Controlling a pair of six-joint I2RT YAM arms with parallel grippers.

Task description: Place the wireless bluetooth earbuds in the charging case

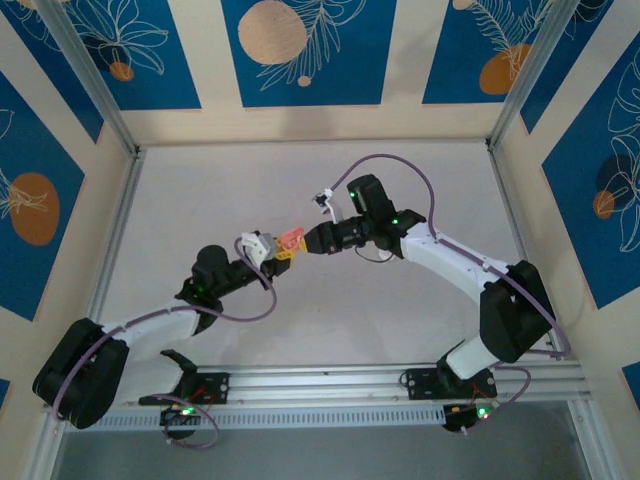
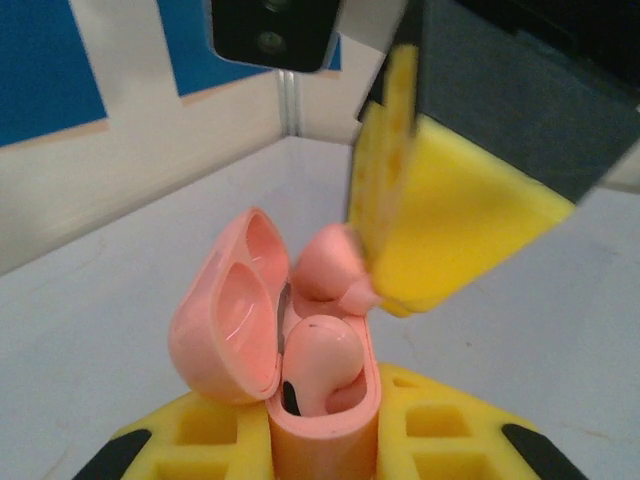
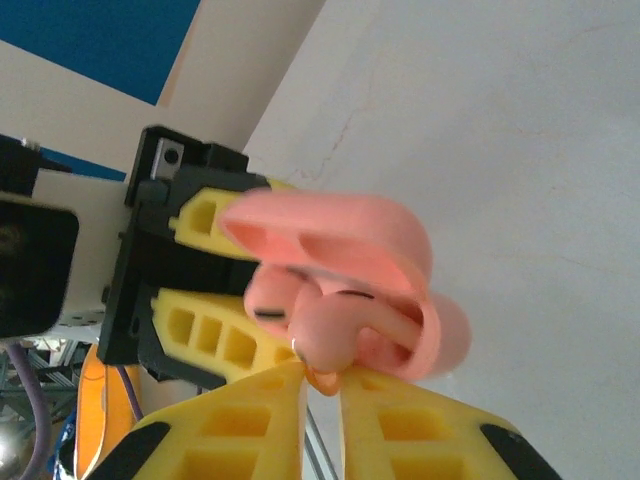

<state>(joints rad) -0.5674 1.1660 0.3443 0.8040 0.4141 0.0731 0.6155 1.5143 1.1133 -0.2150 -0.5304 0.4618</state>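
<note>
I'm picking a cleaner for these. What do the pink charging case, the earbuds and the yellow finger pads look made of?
Charging case: smooth pink plastic, probably; soft sheen on the lid. Earbuds: similar glossy pink plastic, with highlights. Finger pads: matte yellow, molded pockets; plastic or rubber, unclear.

You have a pale grey table [image 1: 300, 330] boxed in by cream walls [image 1: 400, 120] with blue leaf-patterned panels [image 1: 350, 60]; a metal rail [image 1: 330, 385] runs along your near edge.

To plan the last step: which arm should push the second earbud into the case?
Probably the right. The right hand pinches the second earbud at the free slot, while the left hand is busy clamping the open case.
</note>
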